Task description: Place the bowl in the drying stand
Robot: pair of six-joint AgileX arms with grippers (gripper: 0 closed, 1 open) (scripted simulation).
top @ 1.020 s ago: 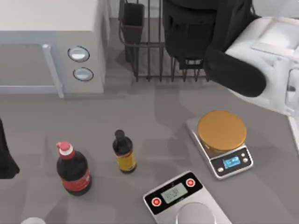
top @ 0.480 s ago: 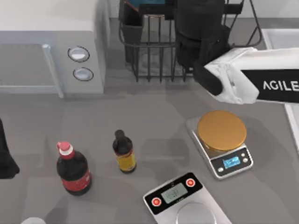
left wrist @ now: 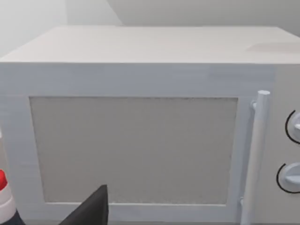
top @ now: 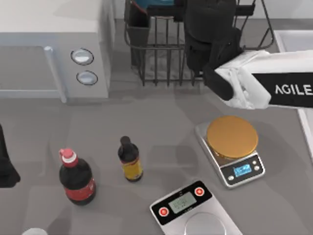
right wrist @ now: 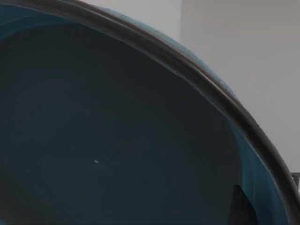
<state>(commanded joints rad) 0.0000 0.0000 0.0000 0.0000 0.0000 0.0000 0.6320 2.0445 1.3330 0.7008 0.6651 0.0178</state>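
The drying stand, a black wire rack with a dark utensil cup at one corner, stands at the back of the table. My right gripper hangs over the rack, shut on the bowl, whose teal rim peeks out at the top edge. The right wrist view looks straight into the bowl's dark blue inside, with a dark fingertip against its wall. My left gripper stays parked at the table's left edge, facing the microwave.
A white microwave stands left of the rack. In front lie a cola bottle, a small dark bottle, a scale with an orange plate and a black-faced scale.
My right arm has swung over the rack and turned its forearm, bringing the bowl's rim into view at the rack's back. In the last half second it barely moved.
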